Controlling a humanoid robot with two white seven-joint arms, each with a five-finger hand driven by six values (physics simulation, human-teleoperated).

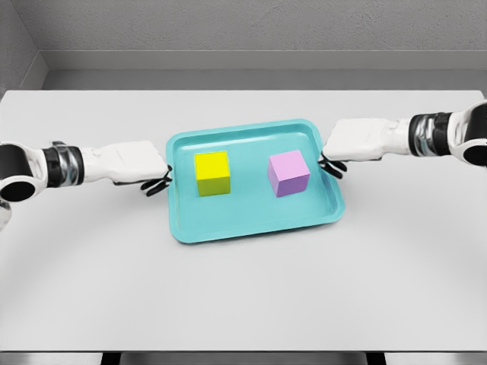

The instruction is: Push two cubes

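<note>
A yellow cube [212,173] and a pink cube [288,172] stand side by side, apart, inside a teal tray [251,224] at the table's middle. My left hand [156,182] lies at the tray's left rim, its dark fingers curled under the palm and holding nothing. At the tray's right rim is my right hand [332,166], its fingers likewise curled and touching or nearly touching the rim. Neither hand touches a cube.
The tray sits slightly rotated on a white table [243,296]. A grey wall runs behind the table's far edge.
</note>
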